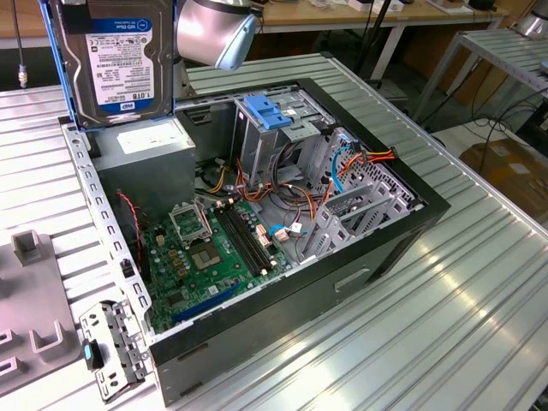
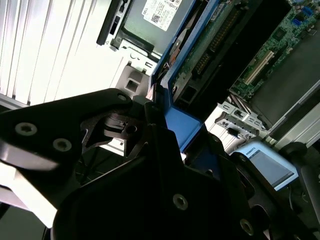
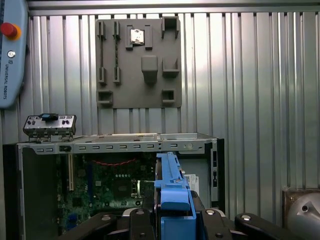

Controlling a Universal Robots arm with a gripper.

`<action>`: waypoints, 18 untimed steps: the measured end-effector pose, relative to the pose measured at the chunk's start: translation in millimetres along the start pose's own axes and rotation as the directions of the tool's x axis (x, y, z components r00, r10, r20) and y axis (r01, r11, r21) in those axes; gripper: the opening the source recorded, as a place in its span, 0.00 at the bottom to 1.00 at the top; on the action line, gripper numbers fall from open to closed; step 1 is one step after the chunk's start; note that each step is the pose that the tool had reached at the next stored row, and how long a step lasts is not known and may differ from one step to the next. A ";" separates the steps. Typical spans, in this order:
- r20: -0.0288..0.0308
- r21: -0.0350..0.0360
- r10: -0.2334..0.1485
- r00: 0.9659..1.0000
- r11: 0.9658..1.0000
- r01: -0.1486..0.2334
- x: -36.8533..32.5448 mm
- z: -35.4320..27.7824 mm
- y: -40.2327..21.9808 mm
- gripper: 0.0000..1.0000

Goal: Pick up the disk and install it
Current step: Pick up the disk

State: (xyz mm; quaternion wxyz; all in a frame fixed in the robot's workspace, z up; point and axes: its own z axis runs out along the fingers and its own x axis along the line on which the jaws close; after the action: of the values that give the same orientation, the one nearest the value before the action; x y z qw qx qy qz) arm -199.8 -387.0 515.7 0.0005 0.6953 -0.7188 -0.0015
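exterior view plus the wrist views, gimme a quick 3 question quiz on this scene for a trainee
1. True or false: the disk is held on edge above the open computer case.
2. The gripper is: A open and empty; B shut on the disk; C shut on nothing.
3. In the exterior view, on which side of the computer case does the grey tray lie?
Key: 1 true; 2 B; 3 the exterior view's left.
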 end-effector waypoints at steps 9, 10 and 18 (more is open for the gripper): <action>0.000 0.000 0.000 1.000 1.000 0.000 0.7 -0.1 -0.7 0.37; 0.000 0.000 0.000 1.000 1.000 0.000 2.4 0.0 -0.8 0.37; -0.001 0.000 0.000 1.000 1.000 0.000 13.7 0.4 -10.1 0.37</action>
State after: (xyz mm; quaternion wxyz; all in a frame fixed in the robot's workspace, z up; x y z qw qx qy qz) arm -190.2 -401.1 515.3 0.0010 0.6952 -0.7188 -0.0010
